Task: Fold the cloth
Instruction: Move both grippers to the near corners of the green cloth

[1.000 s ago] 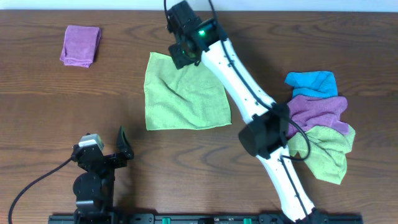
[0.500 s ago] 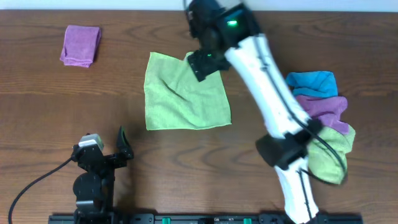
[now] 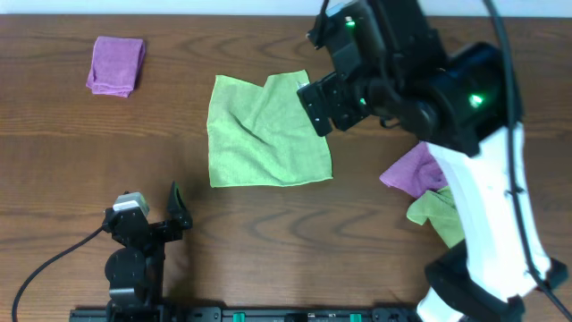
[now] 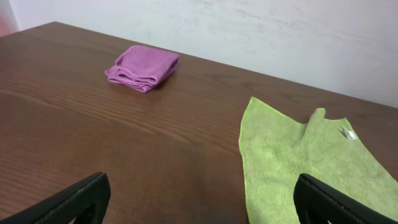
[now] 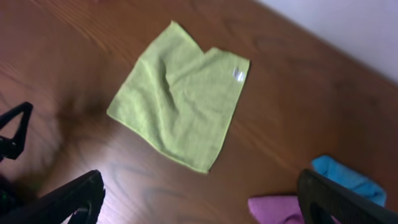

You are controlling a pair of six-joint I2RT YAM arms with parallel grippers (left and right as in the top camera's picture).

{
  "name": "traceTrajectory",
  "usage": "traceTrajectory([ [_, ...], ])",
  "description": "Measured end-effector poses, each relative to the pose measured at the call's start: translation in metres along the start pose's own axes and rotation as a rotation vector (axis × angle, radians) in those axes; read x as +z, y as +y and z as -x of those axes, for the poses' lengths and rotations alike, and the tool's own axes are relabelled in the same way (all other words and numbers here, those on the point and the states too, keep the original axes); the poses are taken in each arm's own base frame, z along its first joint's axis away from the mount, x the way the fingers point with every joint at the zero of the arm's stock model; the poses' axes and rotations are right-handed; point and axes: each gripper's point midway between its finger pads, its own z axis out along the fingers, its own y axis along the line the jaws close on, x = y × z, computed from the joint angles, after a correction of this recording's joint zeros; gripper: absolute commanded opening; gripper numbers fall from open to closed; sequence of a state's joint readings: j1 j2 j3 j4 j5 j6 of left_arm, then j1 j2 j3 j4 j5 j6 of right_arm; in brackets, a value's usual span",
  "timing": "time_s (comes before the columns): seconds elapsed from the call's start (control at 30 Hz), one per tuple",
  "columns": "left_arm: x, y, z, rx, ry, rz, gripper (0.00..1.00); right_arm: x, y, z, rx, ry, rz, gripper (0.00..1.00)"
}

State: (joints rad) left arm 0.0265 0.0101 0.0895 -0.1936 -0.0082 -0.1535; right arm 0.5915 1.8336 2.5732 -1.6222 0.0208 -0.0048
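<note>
Right wrist view: cloth [image 5: 177,102] spread out, white tag [image 5: 239,73] writing unreadable; right pincer [image 5: 199,196] apart; left pincer [image 4: 200,198] apart.

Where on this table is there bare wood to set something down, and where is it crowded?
Free: wood between the folded purple cloth and the cloth, and the strip in front of the cloth. Crowded: the right side, with the cloth pile under the right arm.
</note>
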Motion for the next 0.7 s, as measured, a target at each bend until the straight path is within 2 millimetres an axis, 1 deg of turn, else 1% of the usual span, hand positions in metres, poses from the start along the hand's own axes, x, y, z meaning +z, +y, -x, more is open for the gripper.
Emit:
traceTrajectory([
  [0.07,0.0,0.0,0.0,0.0,0.0,0.0,0.95,-0.007,0.002,0.014,-0.018,-0.07,0.006,0.99],
  [0.13,0.0,0.0,0.0,0.0,0.0,0.0,0.95,-0.011,0.005,0.038,-0.032,-0.171,0.019,0.99],
  [0.17,0.0,0.0,0.0,0.0,0.0,0.0,0.95,-0.014,0.007,0.054,-0.038,-0.239,0.027,0.99],
  [0.2,0.0,0.0,0.0,0.0,0.0,0.0,0.95,-0.016,0.009,0.064,-0.042,-0.277,0.031,0.99],
  [0.3,0.0,0.0,0.0,0.0,0.0,0.0,0.96,-0.028,0.014,0.103,-0.055,-0.443,0.04,0.99],
  [0.33,0.0,0.0,0.0,0.0,0.0,0.0,0.95,-0.031,0.016,0.111,-0.06,-0.478,0.045,0.99],
  [0.4,0.0,0.0,0.0,0.0,0.0,0.0,0.95,-0.031,0.02,0.117,-0.072,-0.504,0.052,0.99],
  [0.43,0.0,0.0,0.0,0.0,0.0,0.0,0.95,-0.027,0.021,0.117,-0.077,-0.498,0.054,0.99],
  [0.5,0.0,0.0,0.0,-0.007,0.001,-0.002,0.95,-0.008,0.021,0.105,-0.084,-0.437,0.056,0.99],
  [0.53,0.0,-0.001,0.0,-0.016,0.002,-0.008,0.95,0.008,0.022,0.096,-0.085,-0.392,0.057,0.99],
  [0.6,0.0,-0.006,-0.001,-0.048,0.007,-0.033,0.95,0.032,0.022,0.083,-0.092,-0.342,0.055,0.99],
  [0.63,0.0,-0.01,-0.002,-0.081,0.015,-0.06,0.95,0.047,0.022,0.074,-0.1,-0.323,0.053,0.99],
  [0.67,-0.001,-0.016,-0.003,-0.116,0.024,-0.092,0.96,0.058,0.021,0.063,-0.111,-0.305,0.045,0.99],
  [0.7,-0.001,-0.021,-0.004,-0.144,0.031,-0.119,0.95,0.062,0.019,0.055,-0.12,-0.295,0.036,0.99],
])
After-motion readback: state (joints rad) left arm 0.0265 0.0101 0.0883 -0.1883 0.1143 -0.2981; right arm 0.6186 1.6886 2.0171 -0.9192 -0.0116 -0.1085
